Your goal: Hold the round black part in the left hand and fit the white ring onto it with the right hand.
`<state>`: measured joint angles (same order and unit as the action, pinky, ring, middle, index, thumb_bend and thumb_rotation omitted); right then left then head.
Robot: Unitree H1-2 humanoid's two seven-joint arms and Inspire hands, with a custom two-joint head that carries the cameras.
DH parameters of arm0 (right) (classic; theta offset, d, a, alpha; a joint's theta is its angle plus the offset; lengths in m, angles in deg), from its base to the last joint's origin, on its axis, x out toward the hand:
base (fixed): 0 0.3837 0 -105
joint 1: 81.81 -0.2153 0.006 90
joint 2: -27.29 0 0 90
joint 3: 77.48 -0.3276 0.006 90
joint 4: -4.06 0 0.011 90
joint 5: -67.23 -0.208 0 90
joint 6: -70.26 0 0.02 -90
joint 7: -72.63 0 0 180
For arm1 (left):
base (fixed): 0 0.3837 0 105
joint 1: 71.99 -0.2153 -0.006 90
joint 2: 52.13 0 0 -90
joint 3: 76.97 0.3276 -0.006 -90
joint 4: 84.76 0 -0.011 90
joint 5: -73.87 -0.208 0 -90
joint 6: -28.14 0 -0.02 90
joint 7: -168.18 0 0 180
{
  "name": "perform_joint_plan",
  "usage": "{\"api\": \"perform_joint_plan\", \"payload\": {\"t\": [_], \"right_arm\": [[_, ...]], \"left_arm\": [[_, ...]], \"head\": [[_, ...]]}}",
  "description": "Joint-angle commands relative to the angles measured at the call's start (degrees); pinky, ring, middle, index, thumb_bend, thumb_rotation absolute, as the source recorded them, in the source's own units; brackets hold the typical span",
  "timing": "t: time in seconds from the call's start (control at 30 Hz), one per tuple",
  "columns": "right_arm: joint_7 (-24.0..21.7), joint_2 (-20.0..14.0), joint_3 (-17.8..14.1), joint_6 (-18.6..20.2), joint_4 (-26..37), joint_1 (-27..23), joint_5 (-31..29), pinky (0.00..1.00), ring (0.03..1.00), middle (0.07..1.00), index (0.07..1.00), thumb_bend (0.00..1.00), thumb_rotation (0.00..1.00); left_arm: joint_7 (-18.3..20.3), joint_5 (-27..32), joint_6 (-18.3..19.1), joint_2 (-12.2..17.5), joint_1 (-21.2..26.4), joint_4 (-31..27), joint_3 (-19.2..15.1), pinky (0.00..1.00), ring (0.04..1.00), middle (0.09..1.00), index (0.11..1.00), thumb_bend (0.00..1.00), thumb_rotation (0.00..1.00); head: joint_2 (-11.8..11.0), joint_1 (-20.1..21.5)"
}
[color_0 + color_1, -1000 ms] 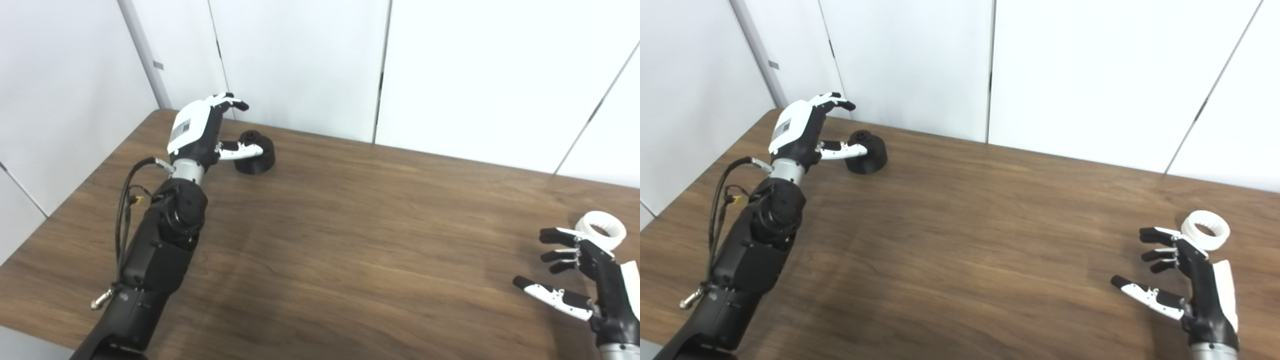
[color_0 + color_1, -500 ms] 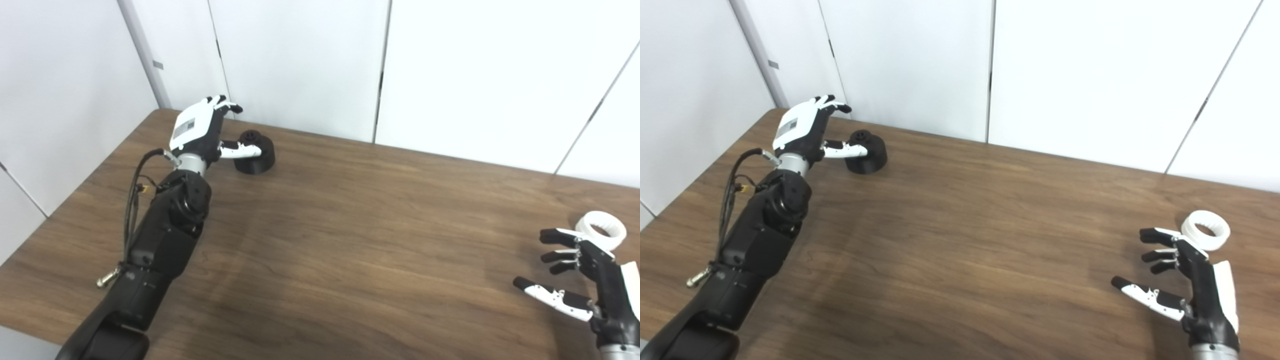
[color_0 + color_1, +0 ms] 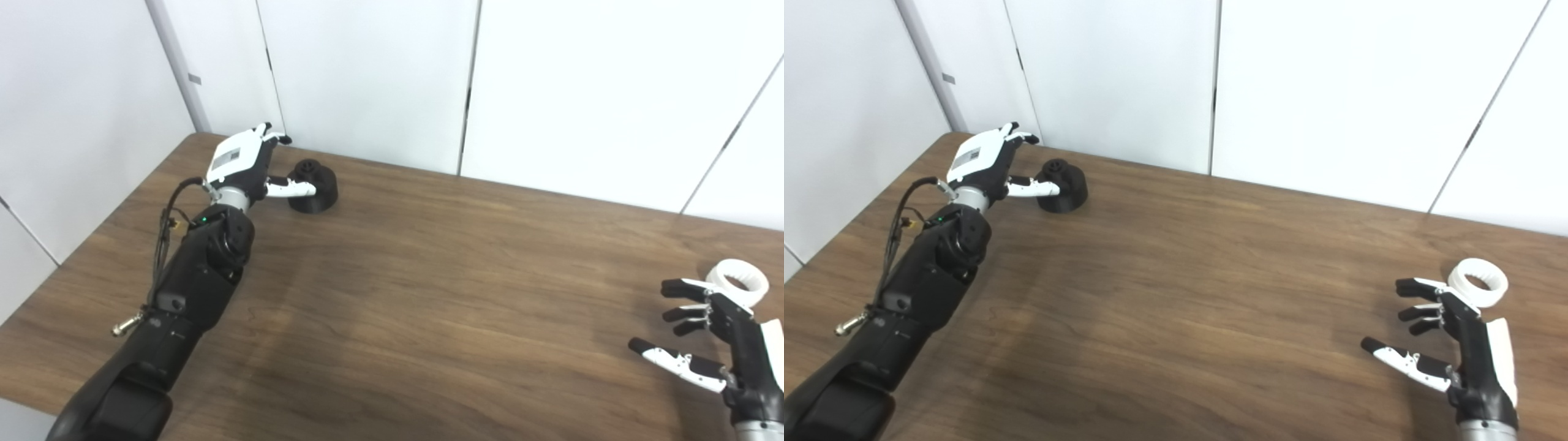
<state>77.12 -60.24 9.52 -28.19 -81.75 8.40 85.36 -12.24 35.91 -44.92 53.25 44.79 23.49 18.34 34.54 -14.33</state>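
- Left eye view: the round black plastic part [image 3: 313,186] is being flanked by the spread, empty left hand [image 3: 245,164].
- The white plastic ring [image 3: 738,281] is being left untouched beside the spread, empty right hand [image 3: 716,343] on the brown wooden tabletop [image 3: 429,275].

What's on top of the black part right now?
A small raised hub on the round black part; the left hand reaches its thumb against the near side, hiding part of it. The white ring sits far away.

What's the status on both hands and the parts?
Left hand open beside round black part, not gripping. Right hand open, short of white ring. Nothing between them on table.
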Motion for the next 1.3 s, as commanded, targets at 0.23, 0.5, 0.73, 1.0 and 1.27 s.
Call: {"api": "perform_joint_plan", "payload": {"t": [0.23,0.5,0.73,1.0,1.27], "right_arm": [[0.7,-0.2,-0.1,-1.8,2.0,-1.4,0.2,0.41,0.523,0.659,0.654,0.7,0.0],[0.4,0.0,-0.3,-1.0,3.2,-1.2,-0.1,0.42,0.523,0.657,0.652,0.7,0.0],[0.5,0.2,-0.3,-1.0,3.7,-0.9,0.0,0.41,0.515,0.657,0.65,0.7,0.0],[0.7,0.0,-0.3,-1.5,3.4,-1.0,0.3,0.41,0.513,0.658,0.645,0.69,0.0],[0.7,-0.1,-0.3,-2.0,3.4,-0.8,0.4,0.41,0.463,0.662,0.644,0.52,0.0]], "left_arm": [[-0.5,-0.4,-0.9,2.3,4.3,2.2,0.9,0.95,1.0,1.0,0.831,1.0,0.54],[-1.5,-0.3,-1.5,1.9,5.0,5.1,1.7,0.97,1.0,1.0,0.822,1.0,0.52],[-1.5,-0.1,-1.9,2.0,5.3,6.8,2.5,0.93,1.0,1.0,0.823,1.0,0.52],[-2.0,0.2,-2.9,1.7,5.4,8.9,2.7,0.91,1.0,0.998,0.814,1.0,0.51],[-2.5,0.3,-2.8,1.4,5.8,10.1,2.9,0.92,1.0,0.997,0.815,1.0,0.51]], "head": [[0.0,0.4],[0.2,0.7],[0.4,0.9],[0.4,0.9],[0.4,1.0]]}}
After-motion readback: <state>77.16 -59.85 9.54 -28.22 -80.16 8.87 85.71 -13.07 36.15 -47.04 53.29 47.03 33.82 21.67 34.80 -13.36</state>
